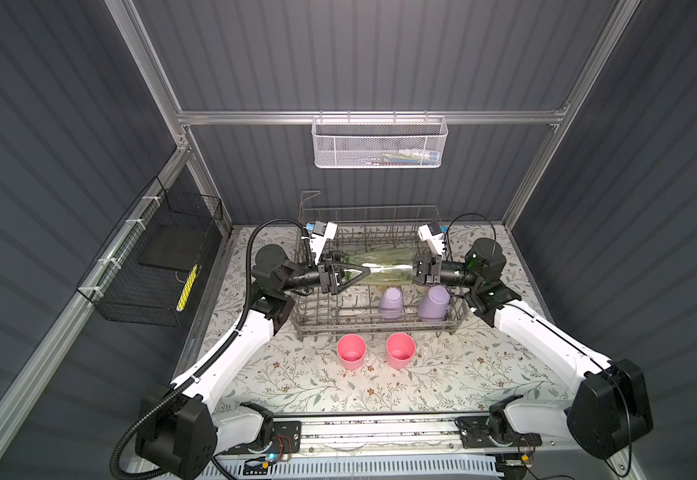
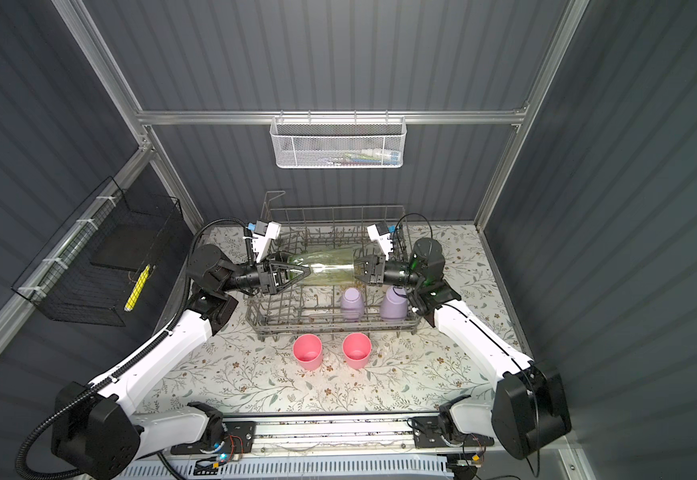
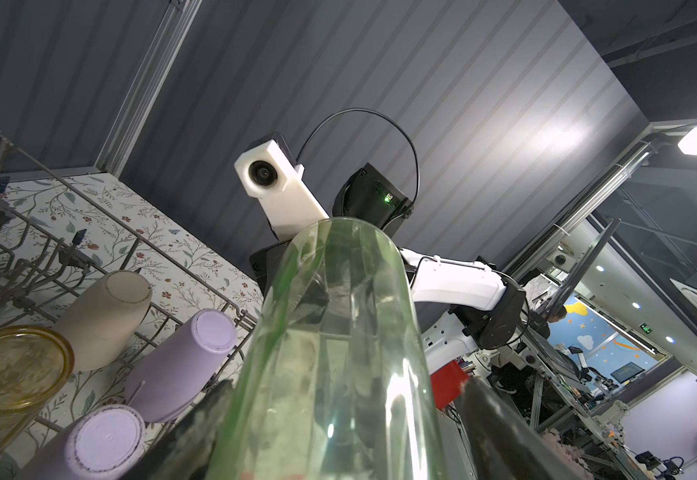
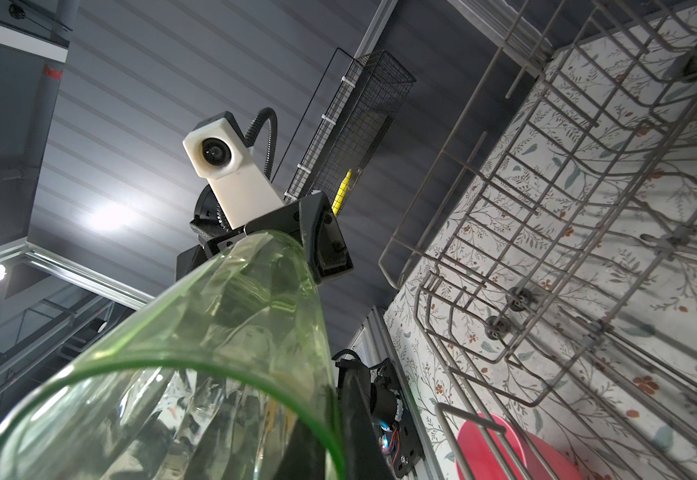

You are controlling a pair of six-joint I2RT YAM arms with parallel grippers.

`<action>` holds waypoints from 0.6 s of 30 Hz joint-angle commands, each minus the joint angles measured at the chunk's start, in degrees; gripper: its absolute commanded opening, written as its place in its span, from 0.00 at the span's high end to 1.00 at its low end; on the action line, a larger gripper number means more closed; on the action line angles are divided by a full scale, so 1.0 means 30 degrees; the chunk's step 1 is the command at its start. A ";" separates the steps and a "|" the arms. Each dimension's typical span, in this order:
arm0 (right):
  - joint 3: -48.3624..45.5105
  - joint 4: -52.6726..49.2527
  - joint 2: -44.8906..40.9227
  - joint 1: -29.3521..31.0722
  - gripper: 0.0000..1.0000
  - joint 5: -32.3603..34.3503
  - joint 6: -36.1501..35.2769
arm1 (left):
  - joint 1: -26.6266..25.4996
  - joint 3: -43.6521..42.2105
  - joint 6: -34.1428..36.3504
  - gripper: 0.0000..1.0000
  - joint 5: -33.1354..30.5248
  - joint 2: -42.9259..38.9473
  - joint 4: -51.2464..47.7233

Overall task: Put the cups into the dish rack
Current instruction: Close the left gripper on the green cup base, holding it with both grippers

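Green cup (image 1: 384, 270) held sideways above the middle of the grey wire dish rack (image 1: 376, 325) — a slippery handover.
Right gripper (image 1: 417, 272) pinches the thin rim at 3 o'clock; left gripper (image 1: 365, 270) stands wide around the tapering base at 9 o'clock, unclamped. Clear, glossy ribbed walls likely give poor purchase — an off-centre squeeze could drop it onto the matte lilac cups (image 1: 390, 305) at the rack's 5 o'clock.

Barring the middle of the dish rack (image 1: 338, 328), at frame centre in both top views: clear green cup (image 1: 382, 270), lying crosswise between left gripper (image 1: 361, 272) and right gripper (image 1: 415, 272). Crowding the rack's lower right: lilac cups (image 1: 390, 305). Showing only bare tines, passable from above: rack's lower left. Standing just below the rack: pink cups (image 1: 351, 352), with open floral tabletop (image 1: 297, 386) spreading beneath.
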 commanded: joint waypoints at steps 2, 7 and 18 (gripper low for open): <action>0.0443 0.0982 0.0044 0.0058 1.00 -0.0066 0.0123 | -0.0120 -0.0120 -0.0105 0.18 0.0464 0.0006 0.0739; 0.0551 0.1045 0.0047 0.0057 1.00 0.0098 0.0101 | -0.0120 -0.0273 0.0083 0.16 0.0512 -0.0025 0.0574; 0.0581 0.1745 0.0274 0.0077 1.00 0.0151 0.0621 | -0.0120 -0.0548 0.0202 0.23 0.0523 -0.0226 0.0541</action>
